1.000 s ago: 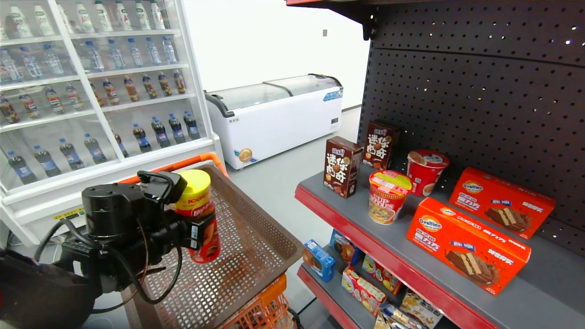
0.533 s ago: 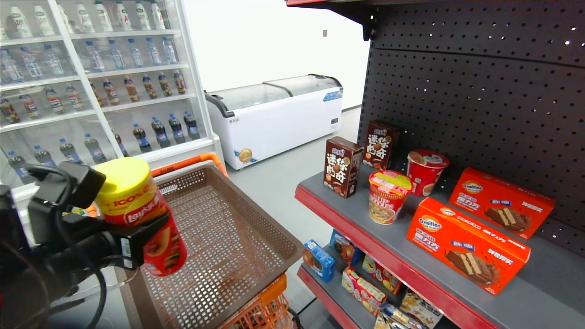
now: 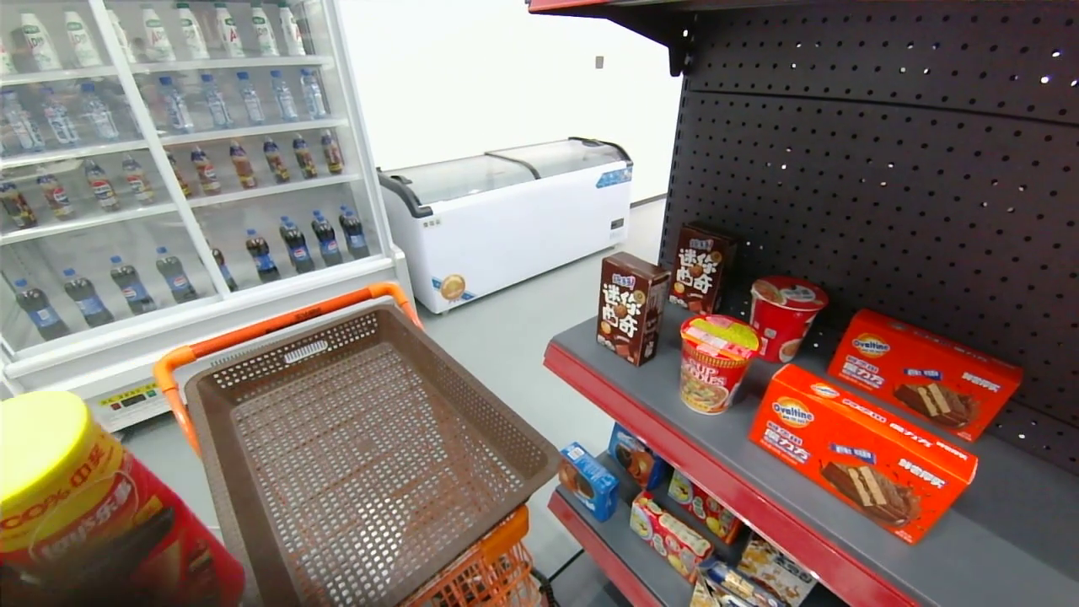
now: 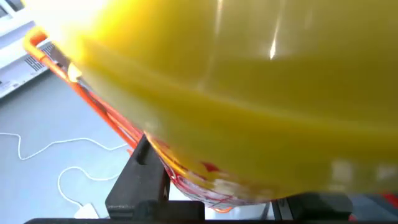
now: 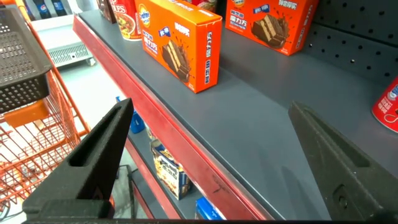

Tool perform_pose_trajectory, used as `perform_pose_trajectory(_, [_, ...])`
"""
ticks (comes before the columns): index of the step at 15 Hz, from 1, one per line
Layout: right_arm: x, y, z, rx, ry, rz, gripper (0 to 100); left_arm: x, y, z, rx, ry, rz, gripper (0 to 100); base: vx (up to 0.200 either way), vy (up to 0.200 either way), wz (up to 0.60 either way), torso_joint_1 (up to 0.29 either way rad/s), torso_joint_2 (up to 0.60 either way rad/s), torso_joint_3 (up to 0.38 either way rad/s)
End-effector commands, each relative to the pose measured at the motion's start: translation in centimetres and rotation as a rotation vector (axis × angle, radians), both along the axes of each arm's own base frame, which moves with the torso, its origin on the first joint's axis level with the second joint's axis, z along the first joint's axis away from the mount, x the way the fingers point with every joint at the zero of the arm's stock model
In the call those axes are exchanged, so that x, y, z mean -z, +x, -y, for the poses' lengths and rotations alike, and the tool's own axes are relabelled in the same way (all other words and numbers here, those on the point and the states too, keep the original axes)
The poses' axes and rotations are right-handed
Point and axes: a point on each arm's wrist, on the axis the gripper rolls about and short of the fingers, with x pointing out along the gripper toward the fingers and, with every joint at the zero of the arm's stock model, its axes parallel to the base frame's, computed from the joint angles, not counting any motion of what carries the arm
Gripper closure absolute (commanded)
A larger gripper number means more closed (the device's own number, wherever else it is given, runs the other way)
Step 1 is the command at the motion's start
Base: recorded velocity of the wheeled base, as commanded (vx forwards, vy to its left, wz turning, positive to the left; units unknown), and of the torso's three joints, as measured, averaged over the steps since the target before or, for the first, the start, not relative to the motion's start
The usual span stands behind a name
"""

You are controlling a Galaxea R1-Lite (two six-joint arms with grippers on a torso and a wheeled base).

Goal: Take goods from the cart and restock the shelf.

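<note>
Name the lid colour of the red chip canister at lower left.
Yellow; the red cylindrical chip canister has a round plastic lid, clearest in head view.

Matte black right gripper [image 5: 210, 106] with two broad, smooth wedge-shaped fingers [image 5: 93, 155] tapering to blunt tips

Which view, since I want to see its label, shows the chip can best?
The head view: the chip can shows yellow lid and red body, lower left, cut by the frame edge. In the left wrist view its lid looms close, with some red label. The right wrist view faces the shelf.
</note>
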Motion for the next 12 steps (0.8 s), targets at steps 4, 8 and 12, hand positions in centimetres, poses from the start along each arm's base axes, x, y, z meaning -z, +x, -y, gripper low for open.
perform_pose_trajectory(4, [0.0, 0.0, 0.0, 0.000, -0.001, 0.000, 0, 3.6, -5.7, -0.8, -0.007, -0.015, 0.174, 100, 0.000, 0.000, 0.00, 0.000, 0.00, 0.000])
perform_pose_trajectory(8, [0.0, 0.0, 0.0, -0.002, -0.001, -0.001, 0, 5.2, -8.7, -1.3, -0.032, -0.006, 0.181, 100, 0.000, 0.000, 0.00, 0.000, 0.00, 0.000])
perform_pose_trajectory(12, [0.0, 0.0, 0.0, -0.002, -0.001, -0.001, 0, 4.8, -9.4, -1.4, -0.032, -0.008, 0.155, 100, 0.000, 0.000, -0.30, 0.000, 0.00, 0.002])
